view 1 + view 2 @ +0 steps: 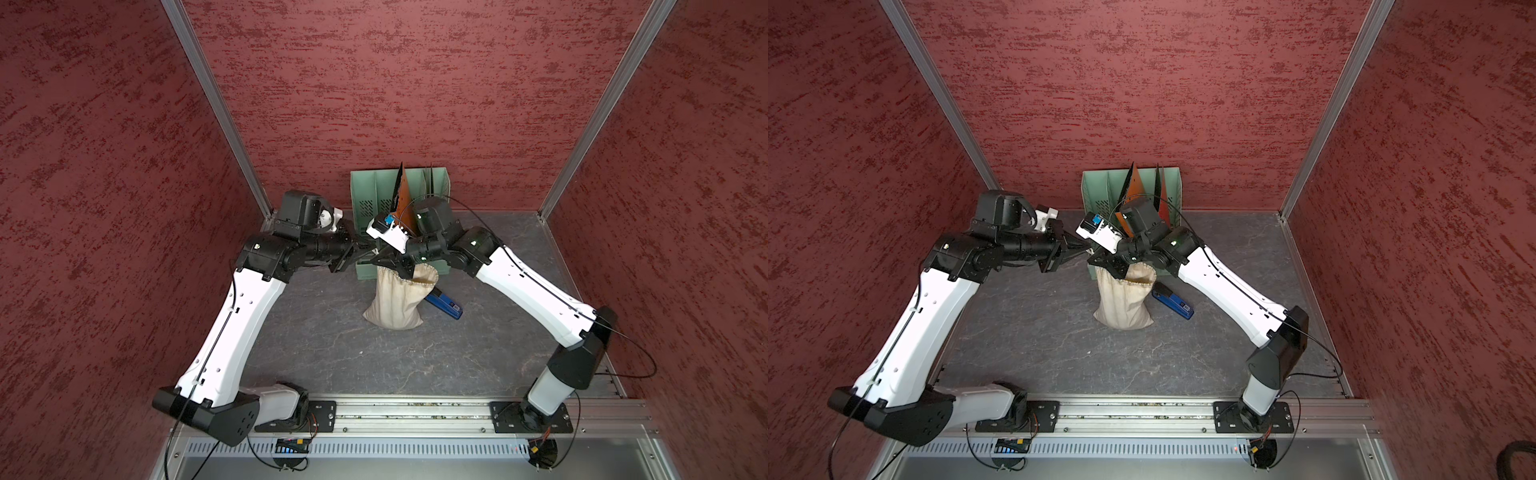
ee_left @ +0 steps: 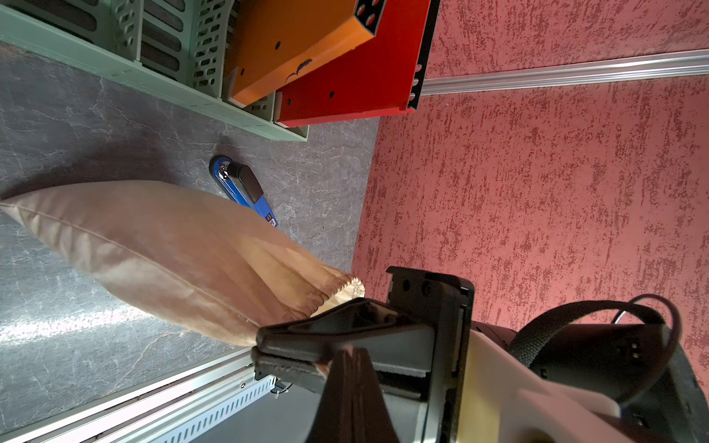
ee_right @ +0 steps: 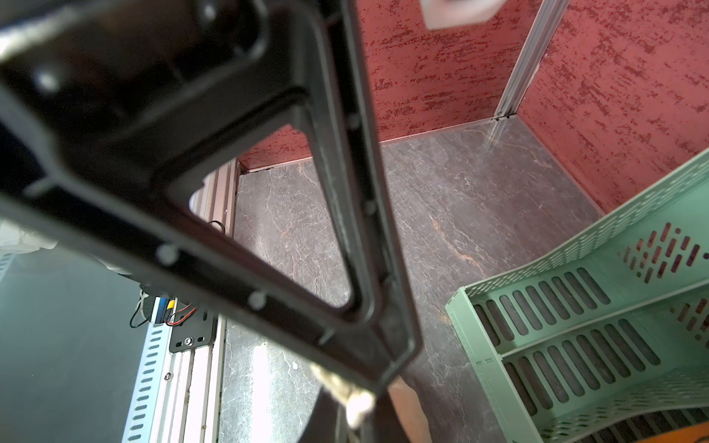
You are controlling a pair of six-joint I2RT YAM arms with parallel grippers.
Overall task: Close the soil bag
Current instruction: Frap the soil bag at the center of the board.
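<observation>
The soil bag [image 1: 395,303] stands upright on the table [image 1: 332,365], near the middle and just in front of the green file rack [image 1: 361,195]. A blue stapler [image 1: 444,305] lies just beside it on the side toward the right edge.

Both arms meet at the bag's gathered neck. The right tool [image 2: 258,347] is pressed together and pinches cream cloth at the neck hem. The left tool [image 1: 363,249] is pressed together too, right against the other's tips. Whether it holds a cord there I cannot tell; the wrist views are blurred at that spot.

The mouth [image 1: 424,276] is only part gathered, and in both top views it gapes on the side away from the tools.

The likely troubles:
- **Tipping:** a sideways pull on the neck could topple the tall, soft bag onto the stapler or the rack and spill soil through the gap.
- **Slipping:** thin cloth or cord could slide out of a small pinch once it is under tension.
- **Collision:** with the tips crowded together, the tools could knock each other as they part.
</observation>
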